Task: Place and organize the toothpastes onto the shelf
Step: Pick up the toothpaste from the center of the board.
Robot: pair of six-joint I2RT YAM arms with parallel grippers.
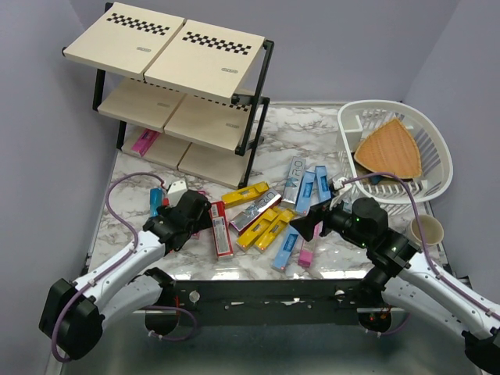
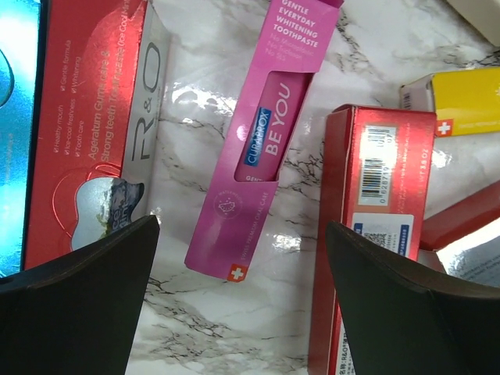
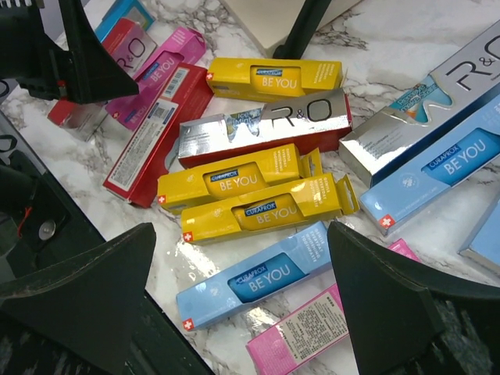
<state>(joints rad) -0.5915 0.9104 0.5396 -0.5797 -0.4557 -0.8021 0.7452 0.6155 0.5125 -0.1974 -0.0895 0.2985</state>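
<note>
I find the toothpastes (image 1: 258, 219) lying loose on the table (image 1: 312, 133) between the two arms, with one pink carton (image 1: 145, 141) already on the lowest board of the shelf (image 1: 168, 47) at the far left. The left tool (image 2: 242, 225) hangs with its fingers wide apart and nothing between them, directly over a pink box (image 2: 269, 141). That box lies flat, its long axis running away from the wrist camera and leaning slightly to one side, so the fingers stand either side of its narrow width (the favourable orientation, in my judgement). A red box (image 2: 375, 234) lies just beside it under the right-hand finger and may obstruct the descent. The right tool (image 3: 242, 230) is likewise spread and empty, above a light blue box (image 3: 258, 277) that lies crosswise to its fingers. The left arm is the nearer to the shelf, so I would assign the pink box to it.
</note>
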